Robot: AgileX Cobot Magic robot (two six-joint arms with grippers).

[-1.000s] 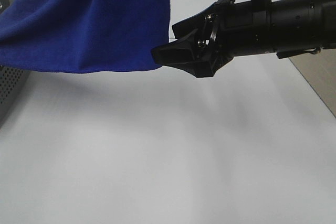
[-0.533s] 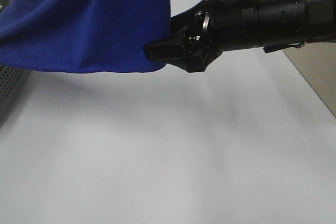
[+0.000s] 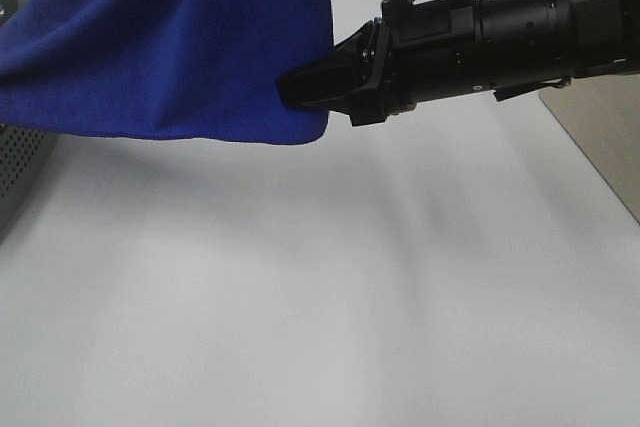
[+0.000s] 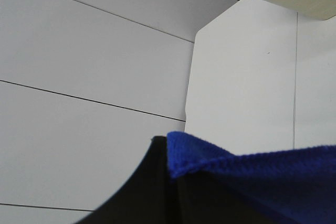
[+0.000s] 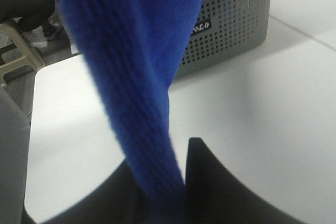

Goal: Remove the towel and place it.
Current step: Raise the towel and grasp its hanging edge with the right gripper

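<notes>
Clamped narrow with the right gripper (image 5: 163, 195) on a thick fold of the towel (image 5: 136, 51), the cloth filling the slot between the two black fingers (image 5: 215, 182). Only in the right wrist view: that pinch itself, a grey perforated basket (image 5: 231, 30) behind the cloth, and a seated person (image 5: 23, 1) beyond the table edge. From the high camera, just the drawn-together black tips at the towel's lower right corner, the arm entering from the right edge of the table (image 3: 300, 307).

The left gripper (image 4: 160, 182) is shut. One black finger only in its own view, touching a rolled blue hem; nothing of it from the high camera.

Towel royal blue, plush, with a ribbed pile. Hanging in soft folds above the surface over the far left corner of the table, lower hem slightly curved. Table smooth, matte white. Basket wall with rows of small round holes, at the left edge.
</notes>
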